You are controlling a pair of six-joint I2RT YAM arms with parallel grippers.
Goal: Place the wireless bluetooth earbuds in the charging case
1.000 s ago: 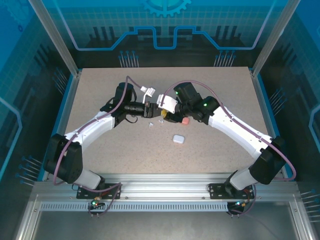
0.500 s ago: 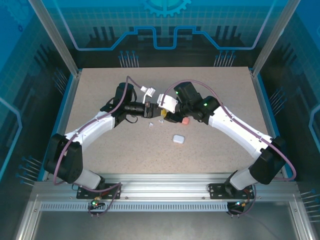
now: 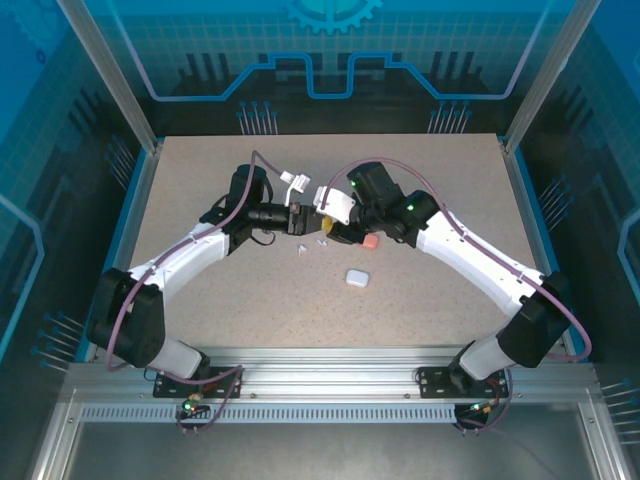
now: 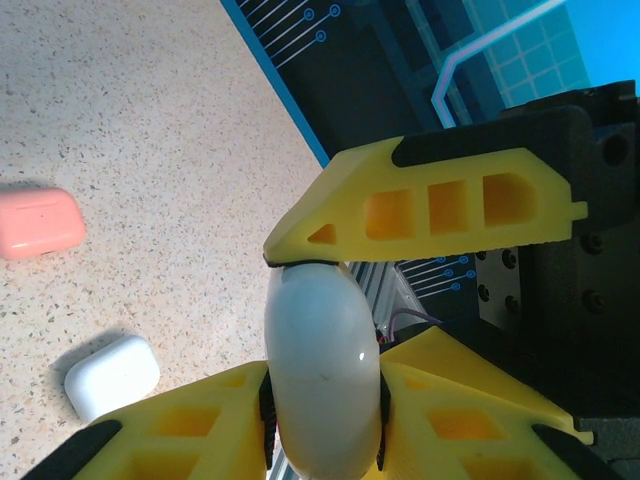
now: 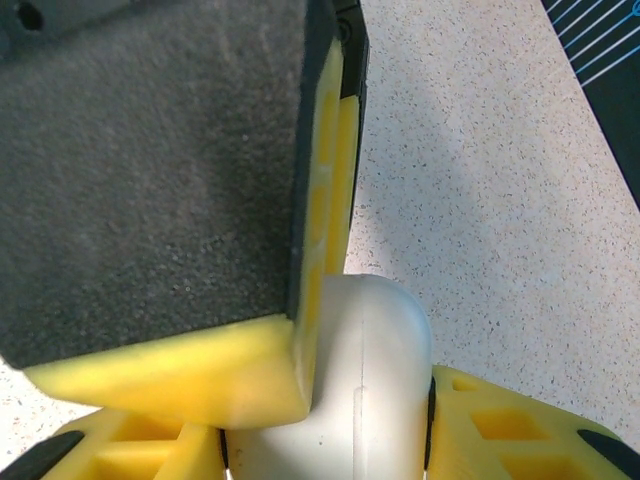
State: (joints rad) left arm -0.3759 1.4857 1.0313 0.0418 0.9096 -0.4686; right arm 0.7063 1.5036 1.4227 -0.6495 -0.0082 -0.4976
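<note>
Clamping one white pebble-shaped plastic case (image 4: 322,340), left tool (image 4: 322,400) and right tool (image 5: 325,430) both grip it — tiny white earbuds (image 3: 303,250) at frame centre lie loose, uninserted.

White case (image 4: 322,385), bottom end off-frame

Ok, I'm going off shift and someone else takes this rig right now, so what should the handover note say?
Left pincer: shut on the white case.
Right pincer: shut on that same case.
On the table: pink case, second white case, small white earbuds loose near the pincers.
Done: case gripped by both; its seam looks closed.
To do: open it, seat the earbuds; none seen inserted.
</note>
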